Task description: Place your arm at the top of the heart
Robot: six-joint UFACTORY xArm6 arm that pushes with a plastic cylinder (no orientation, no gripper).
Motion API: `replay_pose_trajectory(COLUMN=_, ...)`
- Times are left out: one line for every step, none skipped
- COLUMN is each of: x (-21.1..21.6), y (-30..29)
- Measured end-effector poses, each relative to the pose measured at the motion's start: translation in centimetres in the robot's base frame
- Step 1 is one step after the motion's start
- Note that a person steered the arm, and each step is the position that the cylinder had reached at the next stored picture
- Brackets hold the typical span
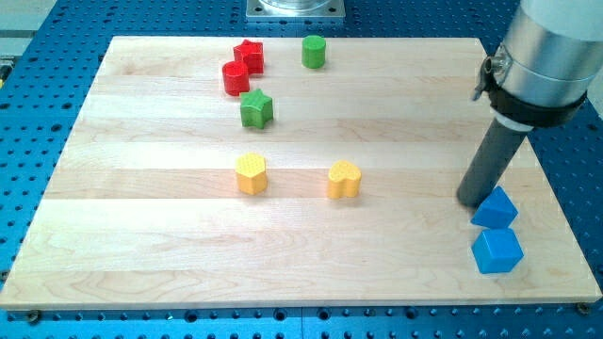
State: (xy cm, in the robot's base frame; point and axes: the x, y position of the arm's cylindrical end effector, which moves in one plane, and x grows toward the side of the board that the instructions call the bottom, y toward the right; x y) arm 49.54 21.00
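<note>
A yellow heart block (345, 179) lies near the middle of the wooden board (141, 235). My tip (473, 201) is far to the heart's right, near the board's right edge. It rests just left of and touching or almost touching a blue block (495, 208). The rod rises from the tip toward the view's top right.
A second blue block (497, 250) sits just below the first. A yellow hexagon block (252, 173) lies left of the heart. A green star (255, 108), a red cylinder (236, 77), a red star (249, 55) and a green cylinder (314, 51) are at the top.
</note>
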Motion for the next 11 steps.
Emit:
replay_pose_trajectory(x=-1.8, y=2.4)
replay_pose_trajectory(x=1.6, y=3.1)
replay_pose_trajectory(x=4.4, y=1.6)
replay_pose_trajectory(x=5.8, y=0.7)
replay_pose_trajectory(x=3.8, y=1.2)
replay_pose_trajectory(x=-2.9, y=1.6)
replay_pose_trajectory(x=-6.6, y=-5.1)
replay_pose_trajectory(x=-6.4, y=-12.2)
replay_pose_trajectory(x=-6.3, y=-14.2)
replay_pose_trajectory(x=-6.3, y=-14.3)
replay_pose_trajectory(x=-6.3, y=-14.3)
